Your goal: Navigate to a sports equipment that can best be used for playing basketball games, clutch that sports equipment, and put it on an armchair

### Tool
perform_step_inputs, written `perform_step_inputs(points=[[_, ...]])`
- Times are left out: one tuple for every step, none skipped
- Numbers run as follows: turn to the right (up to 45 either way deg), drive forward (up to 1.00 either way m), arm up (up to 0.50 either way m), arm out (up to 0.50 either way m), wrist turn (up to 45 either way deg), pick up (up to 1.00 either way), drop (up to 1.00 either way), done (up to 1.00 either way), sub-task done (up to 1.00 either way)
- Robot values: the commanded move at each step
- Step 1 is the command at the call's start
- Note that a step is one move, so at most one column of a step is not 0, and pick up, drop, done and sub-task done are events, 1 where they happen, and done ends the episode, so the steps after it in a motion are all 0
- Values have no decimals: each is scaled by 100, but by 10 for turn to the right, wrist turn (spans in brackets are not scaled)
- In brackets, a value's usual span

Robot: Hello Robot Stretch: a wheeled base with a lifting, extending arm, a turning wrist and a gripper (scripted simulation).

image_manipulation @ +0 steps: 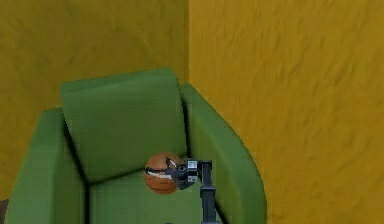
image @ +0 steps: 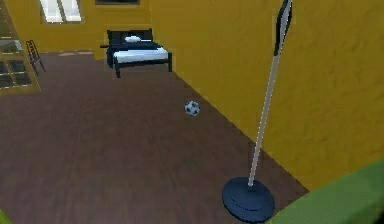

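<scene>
A dark square arm (image_manipulation: 207,203) rises from the bottom edge of the arm side view, just right of centre. At its far end are small white marker squares (image_manipulation: 194,163) and the dark body of the jaws, whose thin fingers (image_manipulation: 179,171) point left towards a basketball (image_manipulation: 160,173). How the jaws stand, apart or together, cannot be told, nor whether they hold the ball.

The basketball is round and orange-brown with dark seam lines. It is seen where the seat of a green armchair (image_manipulation: 120,115) meets its backrest. Whether it rests on the cushion or hangs just above it cannot be told. The armchair is broad and rounded, with a tall padded back and thick curved arms on either side. Behind it, mustard-yellow walls (image_manipulation: 290,70) meet in a corner.

In the forward view, a green edge of upholstery shows at the bottom right corner. Just beside it a floor lamp (image: 249,198) stands on a round dark base, its thin pale pole running up to the top edge. Farther off on the dark wooden floor (image: 100,150) lies a black-and-white football (image: 192,107), near the yellow wall. At the far end of the room is a bed (image: 139,55) with a dark frame and pale bedding — a bright window (image: 61,9) shows up and to its left.
</scene>
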Motion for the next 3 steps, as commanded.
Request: perform_step_inputs(points=[[0, 0, 10, 0, 0, 0, 0, 0, 0], [0, 0, 0, -8, 0, 0, 0, 0, 0], [0, 0, 0, 0, 0, 0, 0, 100, 0]])
